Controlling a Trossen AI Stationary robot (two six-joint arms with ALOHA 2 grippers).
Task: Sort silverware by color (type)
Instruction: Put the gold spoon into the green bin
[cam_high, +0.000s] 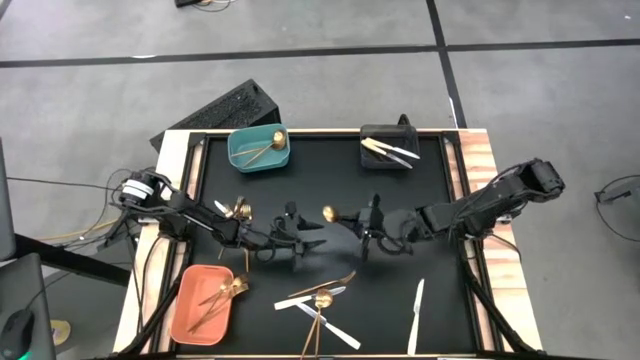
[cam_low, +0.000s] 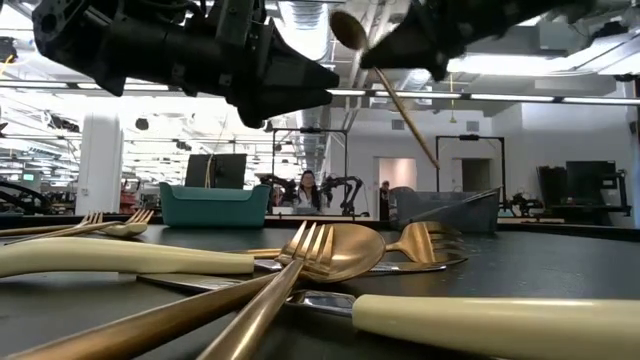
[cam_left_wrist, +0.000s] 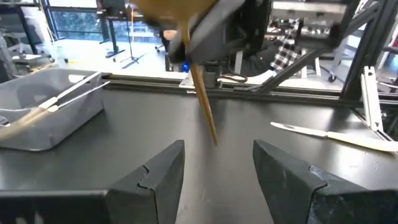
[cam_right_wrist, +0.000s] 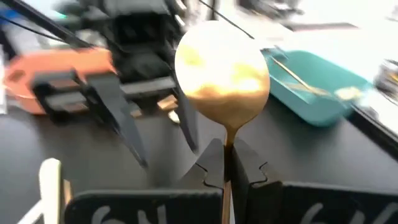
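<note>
right gripper (cam_high: 352, 216) sits at mid-frame in the high view, above the black table (cam_high: 430, 200), its fingers pinched tight on the stem of a gold spoon (cam_high: 331, 213). spoon bowl points toward the left arm; in the right wrist view the bowl (cam_right_wrist: 222, 68) stands just past the closed fingers (cam_right_wrist: 211, 165). in the low view the spoon (cam_low: 385, 85) hangs tilted, clear of the table.

left gripper (cam_high: 310, 240) just left of it, a little lower in the frame, fingers parted and holding nothing; from the left wrist view the two fingers (cam_left_wrist: 155, 180) stand apart with the spoon handle (cam_left_wrist: 204, 109) hanging beyond the gap, not touching.

other silverware: gold piece in the teal bin (cam_high: 240, 158) at upper centre; white-handled knives in the black bin (cam_high: 375, 133) to its right; gold forks in the salmon bin (cam_high: 185, 315) at lower left. loose pile (cam_high: 318, 300) of gold pieces and white-handled knives at lower centre, crossing one another. single knife (cam_high: 416, 303) alone at lower right. gold pieces (cam_high: 240, 209) near the left arm.
</note>
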